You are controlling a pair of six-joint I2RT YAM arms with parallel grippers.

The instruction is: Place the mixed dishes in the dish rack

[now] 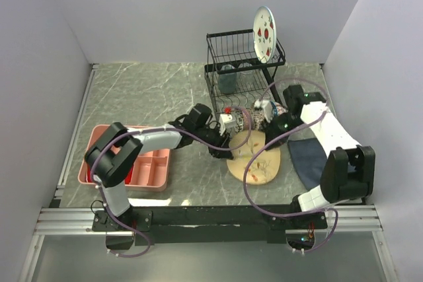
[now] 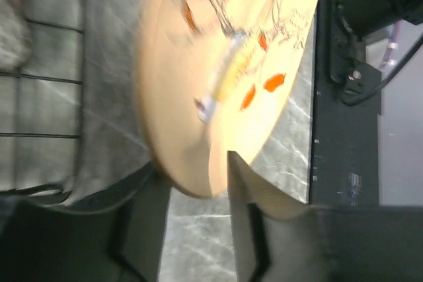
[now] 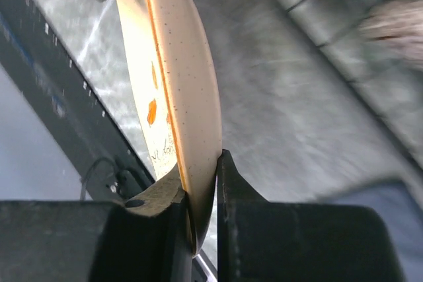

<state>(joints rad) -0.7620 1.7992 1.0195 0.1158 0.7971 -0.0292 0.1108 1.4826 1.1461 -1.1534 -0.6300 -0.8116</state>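
Tan plate (image 1: 254, 158) is held up off the bench near its front edge, just in front of the dish rack (image 1: 243, 77), between my two arms. The right tool (image 3: 203, 196) is clamped on the plate's rim, one finger either side. The left tool (image 2: 228, 186) has the opposite rim between its fingers, but that view is blurred and I cannot tell whether it grips or merely straddles. The watermelon plate (image 1: 265, 33) already stands upright at the rack's upper right corner; something dark sits inside the rack, and I cannot make it out. Step in hand, as I read it: lifting the tan plate. The next move calls for tipping it on edge, then carrying it over the rack wires and lowering it into a free slot, without knocking the standing plate.
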